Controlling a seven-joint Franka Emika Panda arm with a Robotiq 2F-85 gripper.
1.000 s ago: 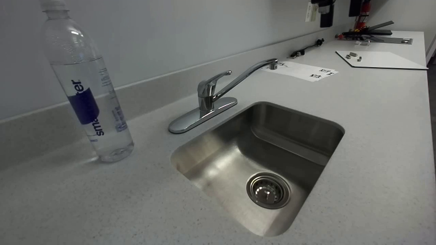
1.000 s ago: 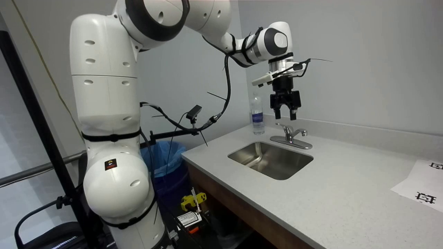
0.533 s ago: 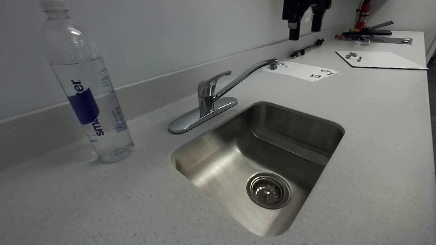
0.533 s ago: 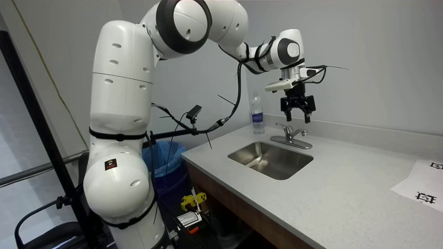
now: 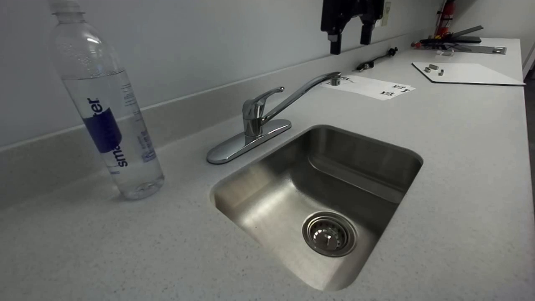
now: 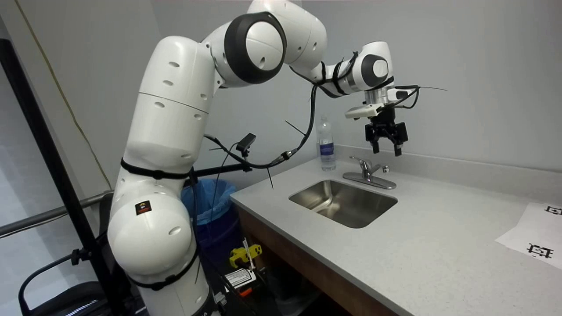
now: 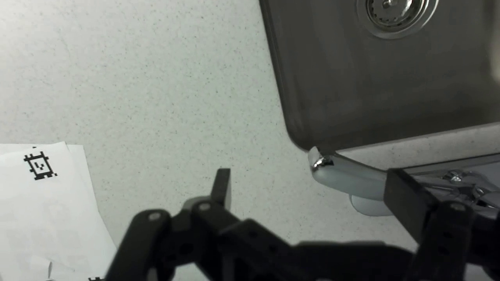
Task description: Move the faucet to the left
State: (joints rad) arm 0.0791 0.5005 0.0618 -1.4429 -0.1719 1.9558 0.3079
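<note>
The faucet, shiny chrome with a long slim spout, a short top lever and a flat base plate, stands behind the sink in both exterior views (image 5: 252,125) (image 6: 366,170). Its spout points along the wall, and the spout tip is beside the sink corner. My gripper is open and empty, pointing down, above and apart from the faucet in both exterior views (image 5: 351,44) (image 6: 387,150). In the wrist view the spout (image 7: 351,177) shows between the open fingers (image 7: 308,179). One finger covers part of the spout and base.
A steel sink (image 5: 267,221) lies in front of the faucet. A water bottle (image 5: 106,125) stands beside the faucet near the wall. Paper sheets with printed markers (image 5: 363,87) lie on the counter. A white board (image 5: 468,73) is farther along. The wall and backsplash (image 6: 465,166) run behind.
The arm has reached farther over the counter and my gripper has moved lower, rightward in an exterior view, to above the spout end. It stays open. The faucet has not moved.
</note>
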